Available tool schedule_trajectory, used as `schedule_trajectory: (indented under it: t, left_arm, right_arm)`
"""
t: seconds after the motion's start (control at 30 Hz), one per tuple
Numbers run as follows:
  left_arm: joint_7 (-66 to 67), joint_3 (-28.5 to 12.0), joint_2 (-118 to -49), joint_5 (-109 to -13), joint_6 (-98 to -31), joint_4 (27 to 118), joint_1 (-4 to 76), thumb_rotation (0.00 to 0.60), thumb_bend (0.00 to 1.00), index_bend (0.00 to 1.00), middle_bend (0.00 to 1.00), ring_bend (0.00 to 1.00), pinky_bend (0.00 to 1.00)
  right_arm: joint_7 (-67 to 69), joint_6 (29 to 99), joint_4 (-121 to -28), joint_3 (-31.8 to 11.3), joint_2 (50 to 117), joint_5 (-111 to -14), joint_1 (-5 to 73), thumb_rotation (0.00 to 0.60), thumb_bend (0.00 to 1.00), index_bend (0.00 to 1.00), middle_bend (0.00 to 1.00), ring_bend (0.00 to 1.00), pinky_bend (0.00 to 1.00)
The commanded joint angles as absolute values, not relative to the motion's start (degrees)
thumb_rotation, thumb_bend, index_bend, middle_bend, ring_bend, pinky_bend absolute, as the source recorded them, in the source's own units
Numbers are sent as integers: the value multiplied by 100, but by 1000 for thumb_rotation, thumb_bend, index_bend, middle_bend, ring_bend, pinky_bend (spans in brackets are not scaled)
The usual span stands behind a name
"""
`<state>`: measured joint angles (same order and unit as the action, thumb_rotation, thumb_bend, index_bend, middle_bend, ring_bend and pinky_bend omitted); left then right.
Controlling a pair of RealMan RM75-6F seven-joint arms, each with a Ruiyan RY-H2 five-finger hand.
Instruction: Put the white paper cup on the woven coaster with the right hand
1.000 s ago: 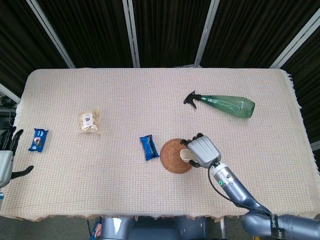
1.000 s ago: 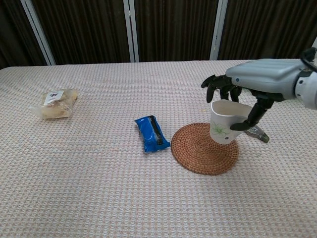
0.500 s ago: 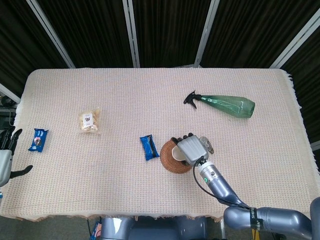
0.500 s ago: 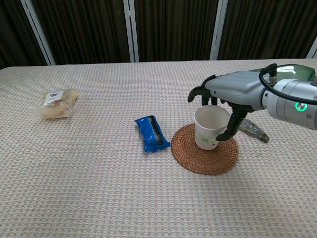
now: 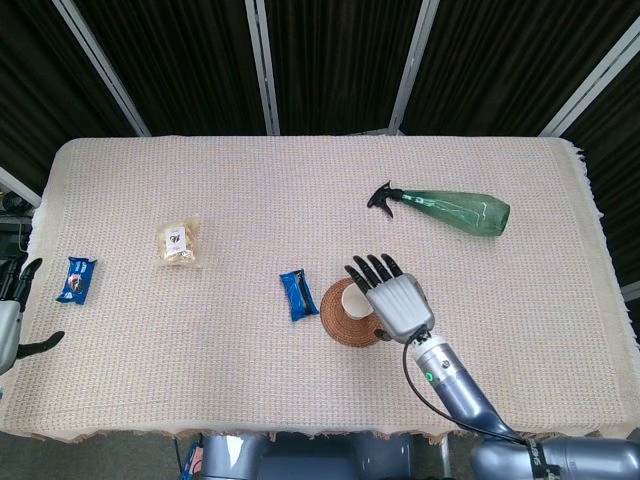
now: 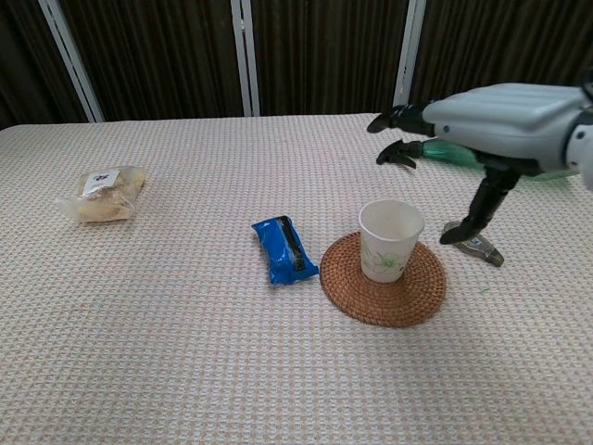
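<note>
White paper cup [image 6: 390, 240] stands upright on the woven coaster [image 6: 383, 278], set toward its left-centre; placement looks done. My right hand [image 6: 491, 116] hovers above and to the right of the cup, fingers [image 6: 394, 120] spread wide, nothing held, no contact, so the cup stands on its own. Blue snack packet [image 6: 283, 248] lies just left of the coaster, apart from it. Left hand [image 5: 12, 318] sits at the table [image 5: 300, 200] edge, empty, fingers apart. Snack bag [image 5: 178, 243] farther left. Green spray bottle [image 5: 447, 209] lies on its side, well beyond.
</note>
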<state>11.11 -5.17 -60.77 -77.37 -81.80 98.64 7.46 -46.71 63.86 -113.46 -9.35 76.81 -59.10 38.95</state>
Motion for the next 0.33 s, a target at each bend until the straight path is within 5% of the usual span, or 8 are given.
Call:
schedule_trajectory:
  t: [0.03, 0.33]
  left_arm:
    - [1055, -495, -6061, -7825, -8244, 9856, 719, 600, 0, 0, 0, 0, 0]
    - [989, -407, -6064, -8033, -8387, 9850, 641, 600, 0, 0, 0, 0, 0]
  right_arm:
    - [-3919, 7358, -11795, -302, 6859, -7437, 3005, 600, 0, 0, 0, 0, 0]
    - [-2130, 8887, -10210, 506, 6646, -9278, 1820, 600, 0, 0, 0, 0, 0]
